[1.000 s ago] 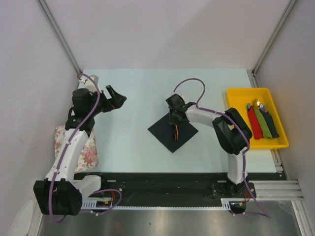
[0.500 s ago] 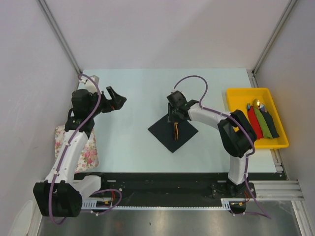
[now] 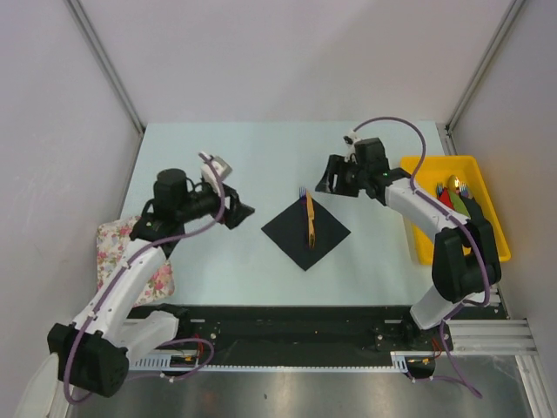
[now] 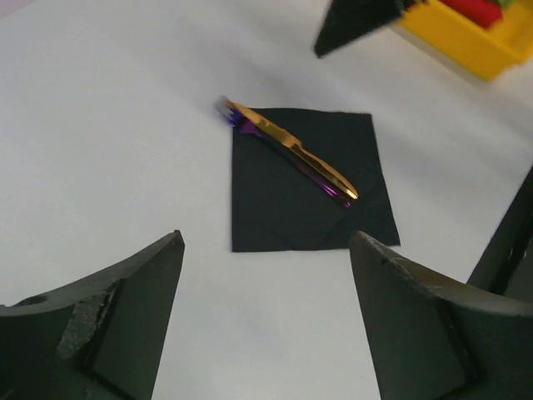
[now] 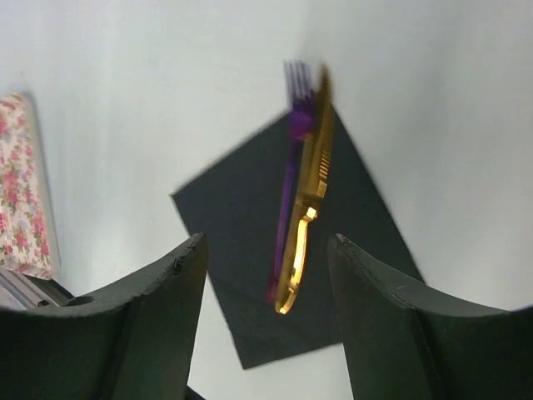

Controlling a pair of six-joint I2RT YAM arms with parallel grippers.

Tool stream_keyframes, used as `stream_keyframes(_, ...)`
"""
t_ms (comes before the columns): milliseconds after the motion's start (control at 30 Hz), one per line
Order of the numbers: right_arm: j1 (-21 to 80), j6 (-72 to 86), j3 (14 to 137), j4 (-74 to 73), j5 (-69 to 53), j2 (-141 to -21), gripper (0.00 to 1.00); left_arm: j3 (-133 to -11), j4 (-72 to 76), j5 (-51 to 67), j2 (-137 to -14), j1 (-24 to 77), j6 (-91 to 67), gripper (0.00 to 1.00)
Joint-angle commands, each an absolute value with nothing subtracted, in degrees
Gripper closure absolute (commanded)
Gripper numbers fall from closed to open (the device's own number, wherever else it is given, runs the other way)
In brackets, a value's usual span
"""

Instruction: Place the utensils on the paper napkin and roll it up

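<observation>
Black paper napkin (image 3: pixel 290 232), one, carries two utensils (image 3: pixel 309 219); left pincer (image 3: pixel 243 212) and right pincer (image 3: pixel 325 184) gape empty.

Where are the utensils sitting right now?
In the top view, the utensils lie on the black paper napkin near the table's middle, with the tines poking just past its far corner. They are left of the yellow tray.
</observation>
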State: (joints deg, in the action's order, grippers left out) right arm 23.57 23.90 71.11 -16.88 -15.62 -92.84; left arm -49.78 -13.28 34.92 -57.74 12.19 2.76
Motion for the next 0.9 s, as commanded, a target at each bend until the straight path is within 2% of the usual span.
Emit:
stream_keyframes(0, 18.64, 22.50, 64.53, -16.52, -25.83, -91.41, 0.37, -46.41, -14.07, 27.82, -56.95, 24.93, 20.81, 0.19)
stream_keyframes(100, 16.79, 22.41, 60.67, -14.78, -29.08, -89.92, 0.38, -42.55, -9.78, 17.79, -59.49, 36.88, 26.27, 0.36)
stream_keyframes(167, 15.92, 21.98, 59.07, -13.54, -32.86, -88.95, 0.38, -40.79, -8.44, 11.36, -63.60, 44.69, 29.33, 0.41)
stream_keyframes(233, 15.65, 20.32, 58.36, -13.62, -36.11, -88.86, 0.38, -38.42, -5.46, 6.19, -66.26, 49.29, 33.28, 0.43)
stream_keyframes(467, 13.45, 16.35, 58.71, -18.10, -37.26, -89.73, 0.41, -31.64, 8.16, 2.20, -72.68, 60.45, 43.67, 0.44)
stream_keyframes(867, 12.30, 16.17, 58.27, -18.19, -38.06, -90.44, 0.41, -33.48, 16.34, 2.64, -85.68, 65.30, 45.17, 0.49)
